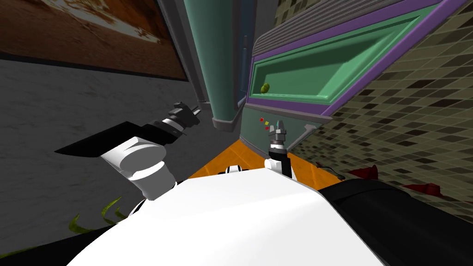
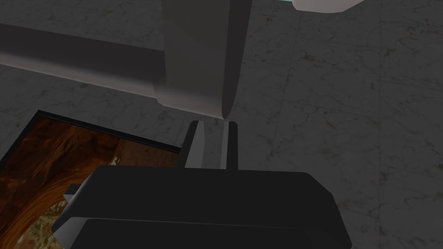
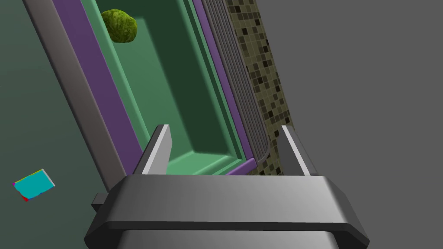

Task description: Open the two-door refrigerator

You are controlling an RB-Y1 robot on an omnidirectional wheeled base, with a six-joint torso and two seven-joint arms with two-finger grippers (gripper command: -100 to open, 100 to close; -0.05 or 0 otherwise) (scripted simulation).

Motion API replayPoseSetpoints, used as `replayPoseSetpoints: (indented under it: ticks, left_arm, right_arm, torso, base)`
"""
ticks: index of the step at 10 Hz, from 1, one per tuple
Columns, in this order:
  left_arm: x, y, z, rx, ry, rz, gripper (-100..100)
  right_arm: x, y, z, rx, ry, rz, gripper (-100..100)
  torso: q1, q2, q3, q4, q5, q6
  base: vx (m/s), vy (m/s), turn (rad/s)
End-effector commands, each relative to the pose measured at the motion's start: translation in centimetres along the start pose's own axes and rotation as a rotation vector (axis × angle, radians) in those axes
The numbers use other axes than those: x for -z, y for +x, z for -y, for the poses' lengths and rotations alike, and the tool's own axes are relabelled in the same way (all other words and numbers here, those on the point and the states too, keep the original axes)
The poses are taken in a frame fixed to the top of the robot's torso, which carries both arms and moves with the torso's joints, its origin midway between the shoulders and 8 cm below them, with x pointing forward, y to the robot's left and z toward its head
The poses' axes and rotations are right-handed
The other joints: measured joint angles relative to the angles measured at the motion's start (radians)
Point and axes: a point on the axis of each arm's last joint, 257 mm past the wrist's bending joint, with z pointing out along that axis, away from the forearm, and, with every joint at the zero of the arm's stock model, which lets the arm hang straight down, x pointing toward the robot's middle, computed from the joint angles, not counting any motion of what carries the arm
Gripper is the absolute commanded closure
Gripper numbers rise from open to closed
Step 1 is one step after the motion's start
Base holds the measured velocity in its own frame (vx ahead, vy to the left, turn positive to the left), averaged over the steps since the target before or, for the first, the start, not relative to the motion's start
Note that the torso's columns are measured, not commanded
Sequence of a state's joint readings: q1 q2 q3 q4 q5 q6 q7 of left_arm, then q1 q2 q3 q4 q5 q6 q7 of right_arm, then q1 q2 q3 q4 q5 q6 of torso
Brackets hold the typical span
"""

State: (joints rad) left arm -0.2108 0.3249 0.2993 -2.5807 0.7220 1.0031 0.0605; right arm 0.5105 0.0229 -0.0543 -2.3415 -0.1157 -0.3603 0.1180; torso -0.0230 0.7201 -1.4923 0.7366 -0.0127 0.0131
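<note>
My left end effector [image 2: 214, 123], blades slightly parted on nothing, stops just short of a smooth grey bar [image 2: 197, 65]. My right end effector [image 3: 224, 127] is released, facing the refrigerator [image 1: 256, 134]. I judge one teal door [image 1: 215, 55] swung wide, exposing a moulded green compartment [image 1: 323, 69] with a purple seal [image 1: 286, 105] and a lumpy green item [image 3: 120, 26]. I cannot tell the second door's state. Mosaic tile wall [image 1: 406, 106] beyond.

Two tools in shot: left tool [image 2: 213, 125], right tool [image 3: 224, 128]. One fridge [image 1: 295, 69], one grey handle [image 2: 194, 56], one green lump [image 3: 120, 26]. One picture [image 1: 83, 32]. Three tiny tags [image 1: 264, 123] and two red scraps [image 1: 365, 172].
</note>
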Motion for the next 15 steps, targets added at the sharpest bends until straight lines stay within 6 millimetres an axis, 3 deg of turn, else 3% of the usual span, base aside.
replayPoseSetpoints:
  ticks: [1, 2, 3, 5, 11, 12, 13, 15]
  left_arm:
    - [0.0, 1.4, 0.8, 0.004, 0.023, -0.039, 100]
    - [0.0, 2.3, 0.8, 0.01, 0.023, -0.064, 100]
    - [0.1, 1.3, 1.0, 0.018, 0.002, -0.05, -100]
    - [0.3, 1.0, 2.1, 0.026, 0.004, -0.058, -100]
    - [1.2, 0.5, 5.4, 0.047, 0.011, -0.084, -100]
    - [1.0, 0.6, 4.7, 0.047, 0.002, -0.08, -100]
    - [1.1, 0.5, 4.7, 0.047, 0.001, -0.079, 0]
    - [1.1, 0.5, 4.7, 0.048, 0.0, -0.078, 0]
  right_arm:
    - [0.0, 0.0, 0.0, 0.0, 0.0, 0.0, 0]
    - [0.0, 0.0, 0.0, 0.0, 0.0, 0.0, 0]
    - [0.0, 0.0, 0.0, 0.0, 0.0, 0.0, 0]
    - [0.0, 0.0, 0.0, -0.001, 0.0, 0.0, 0]
    - [0.0, 0.0, 0.0, -0.001, 0.0, 0.0, 0]
    - [0.0, 0.0, 0.0, -0.001, 0.0, 0.0, 0]
    - [0.0, 0.0, 0.0, -0.001, 0.0, 0.0, 0]
    - [0.0, 0.0, 0.0, -0.001, 0.0, 0.0, 0]
  torso:
    - [0.003, 0.004, 0.002, 0.001, 0.001, 0.0]
    - [0.003, 0.005, 0.004, 0.001, 0.002, -0.003]
    - [0.005, 0.003, 0.003, 0.001, 0.002, -0.002]
    - [0.005, 0.017, 0.015, 0.001, 0.006, -0.011]
    - [0.023, 0.015, 0.014, 0.001, 0.012, -0.012]
    - [0.022, 0.017, 0.015, 0.003, 0.011, -0.012]
    - [0.021, 0.019, 0.016, 0.002, 0.011, -0.011]
    - [0.021, 0.018, 0.016, 0.002, 0.012, -0.012]
  base:
    - [0.07, 0.255, -0.115]
    - [0.111, 0.272, -0.073]
    - [0.058, 0.139, 0.061]
    - [0.025, -0.058, 0.116]
    - [0.021, -0.033, 0.053]
    - [0.014, -0.004, 0.023]
    - [0.0, 0.0, 0.0]
    - [0.0, 0.0, 0.0]
